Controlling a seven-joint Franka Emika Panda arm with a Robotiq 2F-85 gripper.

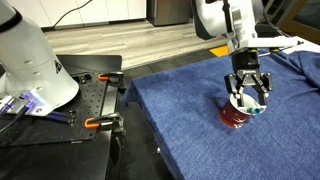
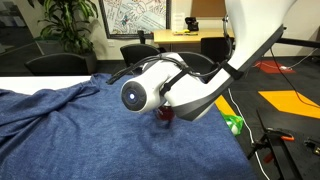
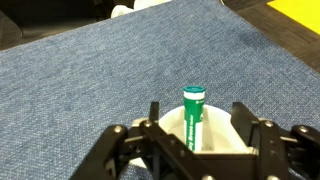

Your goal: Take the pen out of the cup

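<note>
Blue denim-like cloth [image 1: 220, 140] covers the table and fills the lower right of the frame, with rumpled folds toward the upper right edge. Pale wood-plank floor [image 1: 120, 45] runs across the upper middle. Black bench [image 1: 90, 105] at lower left has orange clamps [image 1: 97, 123] on its right edge.

In an exterior view, an office: potted plant [image 2: 65, 20] upper left, framed print [image 2: 130, 15] on the wall top centre, black chairs [image 2: 55, 63] behind the cloth, wooden desk [image 2: 195, 38] upper centre-right, orange floor patch [image 2: 290, 100] at right. Light is even and soft.

In the wrist view, cloth fills most of the frame, with a yellow strip [image 3: 295, 10] upper right.
</note>
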